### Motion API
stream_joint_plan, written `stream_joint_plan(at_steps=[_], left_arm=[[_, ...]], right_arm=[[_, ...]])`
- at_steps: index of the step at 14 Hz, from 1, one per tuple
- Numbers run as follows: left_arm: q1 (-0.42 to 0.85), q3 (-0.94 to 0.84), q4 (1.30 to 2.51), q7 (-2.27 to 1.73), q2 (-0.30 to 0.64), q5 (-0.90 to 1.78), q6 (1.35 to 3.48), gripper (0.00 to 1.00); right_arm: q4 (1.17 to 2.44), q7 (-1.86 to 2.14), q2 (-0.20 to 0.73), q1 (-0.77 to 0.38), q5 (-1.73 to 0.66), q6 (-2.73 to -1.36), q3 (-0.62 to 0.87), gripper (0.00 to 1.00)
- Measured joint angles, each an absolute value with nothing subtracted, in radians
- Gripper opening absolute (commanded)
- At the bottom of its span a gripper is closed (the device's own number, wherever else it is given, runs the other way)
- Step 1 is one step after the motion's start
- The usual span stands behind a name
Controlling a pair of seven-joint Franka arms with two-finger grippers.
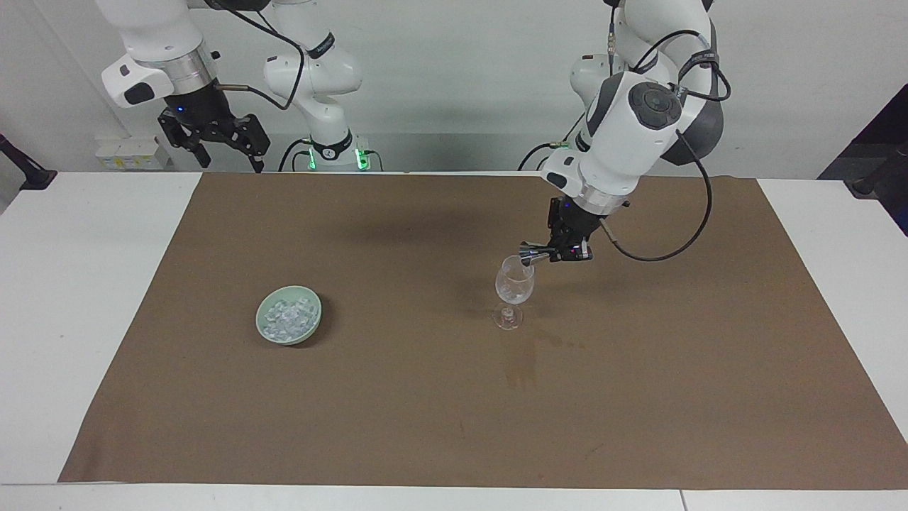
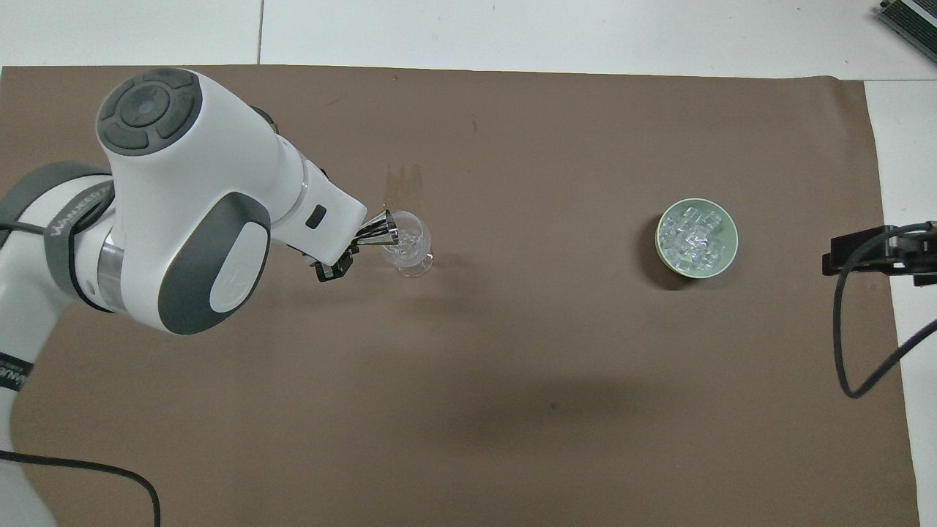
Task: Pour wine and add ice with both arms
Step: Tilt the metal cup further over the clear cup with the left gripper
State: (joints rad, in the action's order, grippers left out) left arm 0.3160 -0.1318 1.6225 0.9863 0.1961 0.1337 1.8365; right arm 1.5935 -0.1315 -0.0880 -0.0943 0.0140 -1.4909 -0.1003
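1. Jigger tipped at rim of wine glass, clamped in left gripper; pour looks underway or nearly done; glass contents unclear.
2. Right gripper waits raised, fingers apart, over the right side of the table, about as far out from the robots as the glass.
3. Ice sits in green bowl, well apart from the glass toward the right arm's end; ice step not started.
4. Facing view shows right gripper whole; overhead shows jigger mouth over the glass rim.
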Motion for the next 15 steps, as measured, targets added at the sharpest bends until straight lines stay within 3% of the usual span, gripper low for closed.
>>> stream_joint_plan(at_steps=[15], left_arm=[[0.349,-0.131,1.604,0.878,0.209,0.067,1.774,0.00]], right_arm=[[1.594,-0.131,-0.088,-0.094,0.014,-1.491,-0.100,1.00]])
